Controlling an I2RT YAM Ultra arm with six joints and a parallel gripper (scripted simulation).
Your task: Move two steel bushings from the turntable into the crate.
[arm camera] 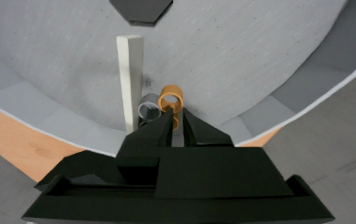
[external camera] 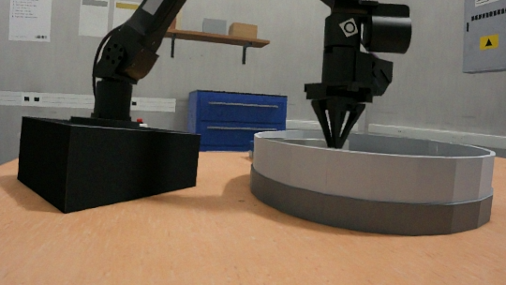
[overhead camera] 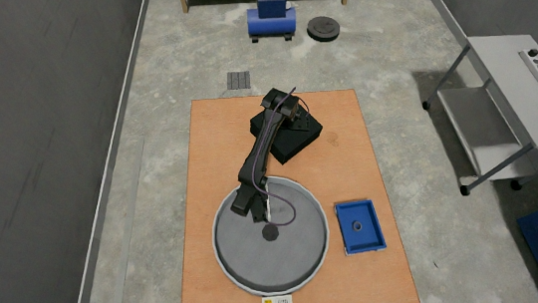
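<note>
A steel grey bushing [arm camera: 148, 111] and an orange-brown bushing [arm camera: 171, 98] stand side by side on the grey turntable [overhead camera: 271, 285] [external camera: 375, 174] [arm camera: 225, 55], near its rim and beside a white upright vane [arm camera: 129, 80]. My gripper [overhead camera: 261, 217] [external camera: 337, 145] [arm camera: 178, 112] reaches down inside the turntable's rim. Its fingers are nearly together, with their tips just at the near side of the orange-brown bushing and the steel one a little to their left. The blue crate [overhead camera: 376, 230] lies to the right of the turntable with one ring-shaped bushing [overhead camera: 360, 225] in it.
A dark hub [overhead camera: 270, 232] [arm camera: 141, 10] sits at the turntable's middle. The arm's black base block [overhead camera: 294, 141] [external camera: 103, 165] stands behind the turntable on the orange mat [overhead camera: 214, 141]. A metal cart [overhead camera: 478, 131] stands off to the right.
</note>
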